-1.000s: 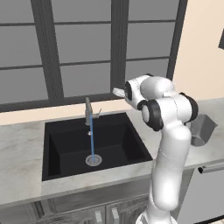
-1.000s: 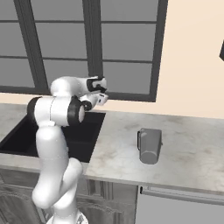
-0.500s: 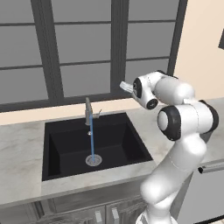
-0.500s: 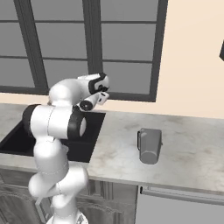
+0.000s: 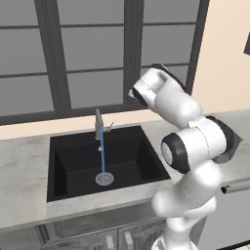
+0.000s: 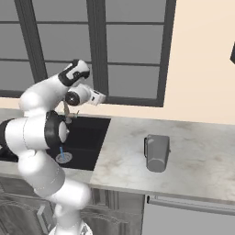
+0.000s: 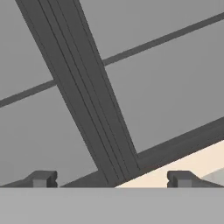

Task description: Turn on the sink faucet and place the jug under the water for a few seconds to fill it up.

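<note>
Fingers [image 7: 109, 179] spread wide, nothing between them, raised high and aimed at the dark window frame [image 7: 92, 109]. Down and to their left, in the left base view: sink [image 5: 73, 163], faucet [image 5: 99, 124] at its back rim, water [image 5: 102, 158] falling straight from the spout to the drain [image 5: 104, 178]. Down and to their right, well apart: jug [image 6: 157, 153] standing on the table [image 6: 202, 156], clear of the sink.
</note>
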### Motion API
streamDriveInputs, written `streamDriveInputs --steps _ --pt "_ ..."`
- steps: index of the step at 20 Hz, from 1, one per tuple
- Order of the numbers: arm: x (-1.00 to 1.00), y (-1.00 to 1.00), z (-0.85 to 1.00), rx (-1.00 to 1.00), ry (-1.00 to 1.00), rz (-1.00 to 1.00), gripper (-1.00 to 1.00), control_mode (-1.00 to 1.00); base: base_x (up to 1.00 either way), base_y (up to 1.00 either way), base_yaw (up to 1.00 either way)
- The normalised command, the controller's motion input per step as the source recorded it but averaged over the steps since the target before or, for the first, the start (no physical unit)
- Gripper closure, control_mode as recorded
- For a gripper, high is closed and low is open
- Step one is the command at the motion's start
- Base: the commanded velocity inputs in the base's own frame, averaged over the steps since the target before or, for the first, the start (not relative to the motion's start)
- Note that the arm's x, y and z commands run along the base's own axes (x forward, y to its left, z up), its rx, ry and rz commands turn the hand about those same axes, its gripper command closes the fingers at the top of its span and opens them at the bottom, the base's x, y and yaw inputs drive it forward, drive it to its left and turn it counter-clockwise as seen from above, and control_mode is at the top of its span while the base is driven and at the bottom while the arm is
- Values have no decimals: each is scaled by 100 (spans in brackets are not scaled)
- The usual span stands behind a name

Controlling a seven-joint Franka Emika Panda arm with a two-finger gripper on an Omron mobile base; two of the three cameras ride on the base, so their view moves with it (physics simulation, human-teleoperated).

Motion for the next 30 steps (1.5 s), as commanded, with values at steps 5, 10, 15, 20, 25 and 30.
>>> streamDriveInputs --steps 5,10,15,20,25,30 --pt "-62 -25 47 -13 28 0 -100 -100 0 0 0" --pt "-60 -49 69 -17 28 0 -100 -100 0 0 0" --pt "-40 -69 98 -20 22 0 -100 -100 0 0 0" --pt "-36 -64 100 -26 15 0 -100 -100 0 0 0" --pt "-23 -48 100 -29 9 0 -100 -100 0 0 0" --pt "-13 -26 100 -22 23 0 -100 -100 0 0 0"
